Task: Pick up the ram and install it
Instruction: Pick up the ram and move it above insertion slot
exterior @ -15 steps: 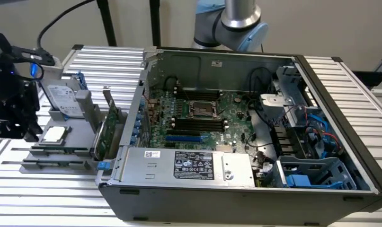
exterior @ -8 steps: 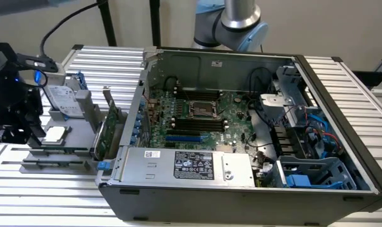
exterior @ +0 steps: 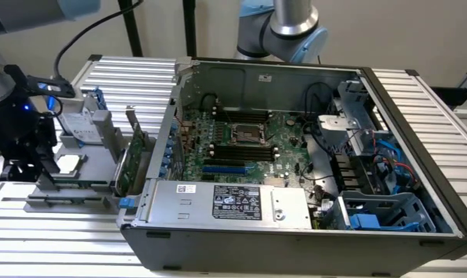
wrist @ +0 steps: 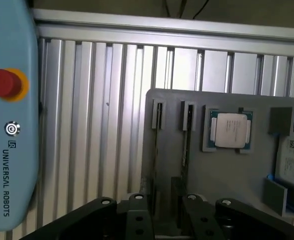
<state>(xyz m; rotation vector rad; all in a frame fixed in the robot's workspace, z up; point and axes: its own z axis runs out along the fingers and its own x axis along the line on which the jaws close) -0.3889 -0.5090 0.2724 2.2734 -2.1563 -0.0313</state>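
Observation:
The ram shows edge-on in the wrist view as two thin dark sticks (wrist: pixel 157 150) (wrist: pixel 186 150) standing in the end clips of a grey parts holder (wrist: pixel 212 175). My gripper (wrist: pixel 164 220) hangs just above that holder, its black fingers (wrist: pixel 138 215) apart, with nothing held between them. In the exterior view my arm's dark wrist (exterior: pixel 13 133) is over the holder's (exterior: pixel 63 194) end at the exterior view's left. The open computer case (exterior: pixel 295 231) holds the motherboard with its black memory slots (exterior: pixel 241 152).
On the holder also sit a processor (wrist: pixel 230 130), a silver hard drive (exterior: pixel 83 130) and a tall green expansion card (exterior: pixel 131 165). A teach pendant with a red button (wrist: pixel 4 83) lies beside the holder. A second arm (exterior: pixel 283 26) stands behind the case. Ribbed aluminium table (exterior: pixel 63 249) surrounds everything.

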